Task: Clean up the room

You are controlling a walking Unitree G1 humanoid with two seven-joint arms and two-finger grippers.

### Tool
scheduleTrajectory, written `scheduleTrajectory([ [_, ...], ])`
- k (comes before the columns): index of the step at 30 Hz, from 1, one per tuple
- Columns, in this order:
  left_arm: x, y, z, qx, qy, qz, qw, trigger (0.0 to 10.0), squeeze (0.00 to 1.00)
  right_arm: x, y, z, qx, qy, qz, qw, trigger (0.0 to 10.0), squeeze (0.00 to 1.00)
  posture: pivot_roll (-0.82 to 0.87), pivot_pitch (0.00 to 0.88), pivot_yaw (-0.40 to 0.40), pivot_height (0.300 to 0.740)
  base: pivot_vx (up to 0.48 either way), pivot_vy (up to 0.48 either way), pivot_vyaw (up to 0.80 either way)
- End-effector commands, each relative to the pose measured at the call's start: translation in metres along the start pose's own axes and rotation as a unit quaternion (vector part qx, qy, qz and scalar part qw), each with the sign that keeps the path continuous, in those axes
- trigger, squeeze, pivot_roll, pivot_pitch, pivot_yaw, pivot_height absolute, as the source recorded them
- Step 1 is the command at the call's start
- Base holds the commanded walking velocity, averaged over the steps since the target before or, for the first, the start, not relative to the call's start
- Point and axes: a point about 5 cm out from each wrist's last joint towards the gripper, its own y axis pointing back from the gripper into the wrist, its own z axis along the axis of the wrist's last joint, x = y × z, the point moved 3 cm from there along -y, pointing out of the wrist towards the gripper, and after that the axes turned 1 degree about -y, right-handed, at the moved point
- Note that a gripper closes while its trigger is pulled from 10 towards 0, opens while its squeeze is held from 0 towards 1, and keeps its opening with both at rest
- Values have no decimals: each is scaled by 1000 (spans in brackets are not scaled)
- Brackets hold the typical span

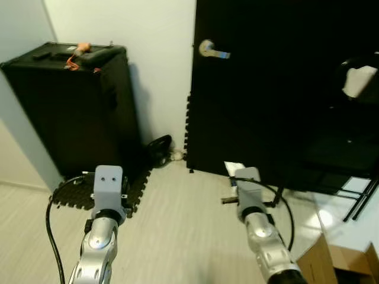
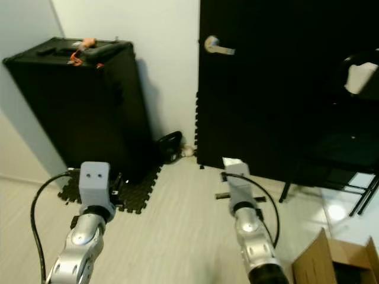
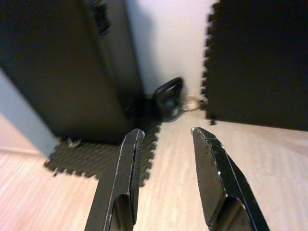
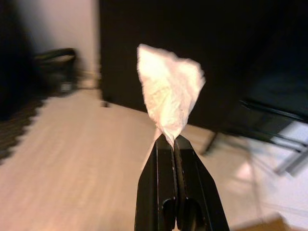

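— Looking from the head first, what do you get?
— Pale wood-grain floor [image 1: 177, 225], a white wall, and a tall black cabinet [image 1: 77, 106] with smooth flat sides in the corner on the robot's left. It stands on a dark interlocking foam mat [image 1: 133, 192] with toothed edges. Small odds and ends, one orange, lie on top of the cabinet; too small to name.
— And to the right?
— A black door [image 1: 266, 89] with a silver lever handle [image 1: 210, 49]. A black kettlebell [image 1: 160, 148] sits on the floor against the wall, between cabinet and door. A black metal chair [image 1: 349, 160] with thin legs stands at the far right, and a brown cardboard box [image 2: 331, 260] shows at the lower right corner.
— The arms?
— Both silver arms reach forward over the floor, each with a grey wrist block and a black cable.
— Left wrist camera?
— The left gripper [image 3: 166, 137] has its two long, matte black fingers spread apart with nothing between them, pointing toward the kettlebell and the mat's edge.
— Right wrist camera?
— The right gripper [image 4: 174, 142] has its fingers pressed together, pinching a crumpled white tissue [image 4: 171, 91] by its lower tip. The tissue stands up above the fingertips, soft and creased, held in the air over the floor before the door.
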Motion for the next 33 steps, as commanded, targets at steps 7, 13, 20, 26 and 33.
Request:
scheduleTrajectory([
  [7,5,0,-7,9,-4,3,1000,10000,0,-4,0,-14,34,-19,-12,999,10000,0,-17,69,8,740,0,0,-800],
  [13,3,0,-7,11,0,-3,1000,10000,0,3,0,-14,35,-24,-5,999,10000,0,-16,68,8,740,0,0,-800],
  [20,-2,1,-8,16,8,-14,1000,10000,0,15,0,-10,31,-21,21,999,10000,0,-16,66,7,740,0,0,-800],
  [26,-7,1,-9,18,14,-26,999,10000,0,16,0,-10,30,-17,24,999,10000,0,-18,62,6,740,0,0,-800],
  [33,-8,1,-8,22,22,-24,999,10000,0,20,-1,-8,30,-13,31,999,10000,0,-20,58,5,740,0,0,-800],
])
